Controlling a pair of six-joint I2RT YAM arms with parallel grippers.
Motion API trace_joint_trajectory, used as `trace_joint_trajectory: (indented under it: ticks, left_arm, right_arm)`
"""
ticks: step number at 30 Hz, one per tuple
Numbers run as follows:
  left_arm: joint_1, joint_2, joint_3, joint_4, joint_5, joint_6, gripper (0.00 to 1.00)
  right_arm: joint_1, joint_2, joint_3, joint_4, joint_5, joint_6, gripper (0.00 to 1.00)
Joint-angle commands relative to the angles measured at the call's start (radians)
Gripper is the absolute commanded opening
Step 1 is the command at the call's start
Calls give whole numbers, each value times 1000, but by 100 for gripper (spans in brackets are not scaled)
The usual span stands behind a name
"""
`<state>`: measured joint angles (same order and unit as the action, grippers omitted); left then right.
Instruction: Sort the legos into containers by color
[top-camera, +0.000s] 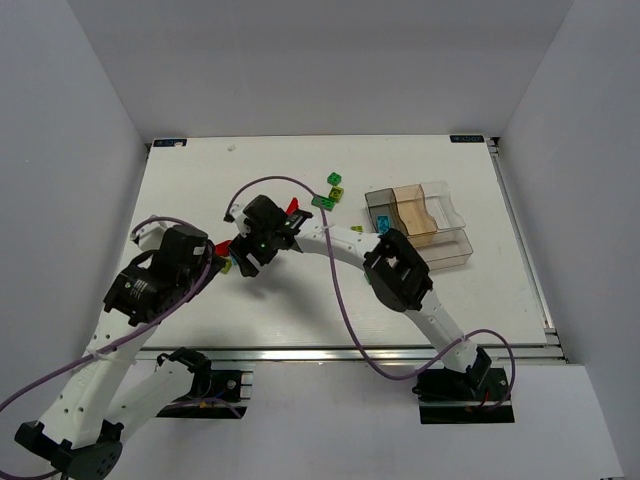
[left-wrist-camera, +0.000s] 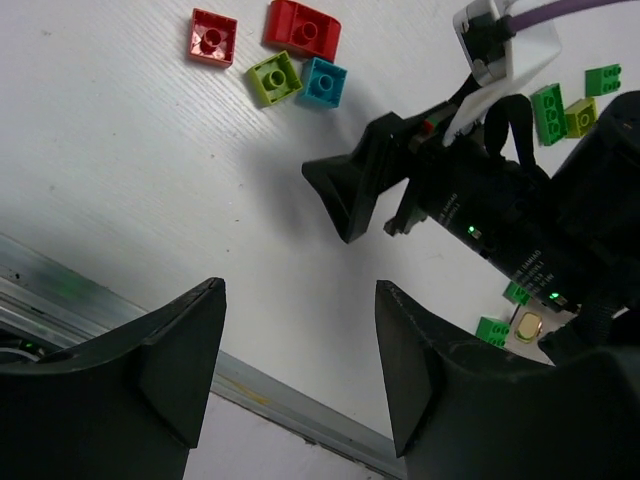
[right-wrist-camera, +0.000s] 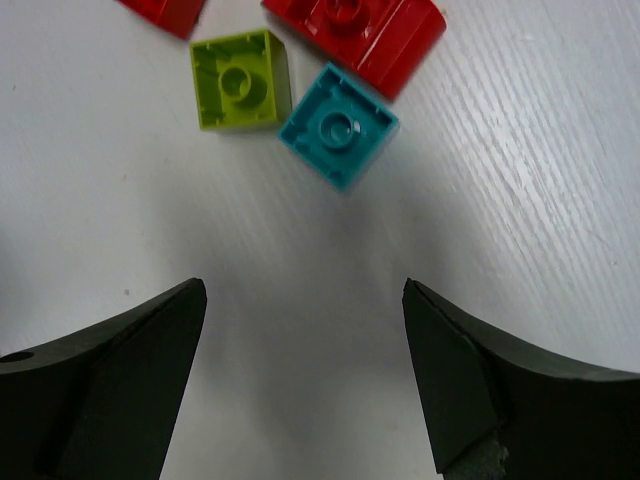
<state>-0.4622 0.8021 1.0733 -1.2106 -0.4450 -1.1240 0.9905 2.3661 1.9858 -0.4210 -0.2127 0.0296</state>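
A small cluster of legos lies on the white table: two red bricks (right-wrist-camera: 355, 30) (right-wrist-camera: 165, 12), a yellow-green brick (right-wrist-camera: 240, 80) and a light blue brick (right-wrist-camera: 338, 125). My right gripper (right-wrist-camera: 303, 290) is open and empty, hovering just short of the blue brick. The same cluster shows in the left wrist view, with the blue brick (left-wrist-camera: 325, 81) beyond my right gripper's fingers (left-wrist-camera: 345, 195). My left gripper (left-wrist-camera: 300, 290) is open and empty over bare table near the front rail. In the top view both grippers meet at centre-left: left (top-camera: 238, 262), right (top-camera: 208, 268). The clear divided container (top-camera: 455, 215) stands at the right.
Green bricks (top-camera: 334, 180) (top-camera: 322, 201) and a red brick (top-camera: 292, 207) lie between the arms and the container. A yellow-green brick (top-camera: 356, 229) lies by the container's left wall, and a blue brick (top-camera: 383, 222) sits inside it. The right arm's purple cable (top-camera: 300, 185) loops above the table.
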Motion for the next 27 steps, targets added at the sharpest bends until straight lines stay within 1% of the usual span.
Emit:
trace_joint_trajectory:
  ticks: [1, 5, 6, 9, 14, 18, 22, 24, 25, 27]
  left_arm:
    - [-3, -7, 31, -50, -27, -25, 71]
    - [-3, -6, 48, -73, -27, -25, 71]
    - [-3, -6, 51, -76, -24, -25, 71]
    - [-3, -6, 63, -89, -23, -25, 71]
    - [-12, -12, 71, -107, -15, -17, 71]
    - [-12, -6, 80, -121, -23, -10, 71]
    - [-12, -6, 79, -129, -27, -5, 71]
    - [-12, -12, 68, -129, -23, -3, 71]
    - [-12, -12, 53, -126, -20, -5, 71]
    - [-12, -20, 33, -112, -11, -2, 71]
  right_arm:
    - [17, 48, 66, 86, 113, 56, 84]
    - [36, 102, 131, 131, 205, 58, 83]
    - [39, 123, 142, 146, 257, 58, 83]
    - [43, 148, 156, 183, 289, 64, 82]
    - [54, 191, 194, 208, 299, 62, 81]
    - [69, 209, 202, 235, 367, 55, 78]
    - [92, 228, 203, 254, 409, 38, 70]
    - [97, 222, 177, 258, 414, 35, 66]
    - [97, 216, 165, 261, 414, 33, 62]
    - [97, 187, 133, 260, 401, 32, 57]
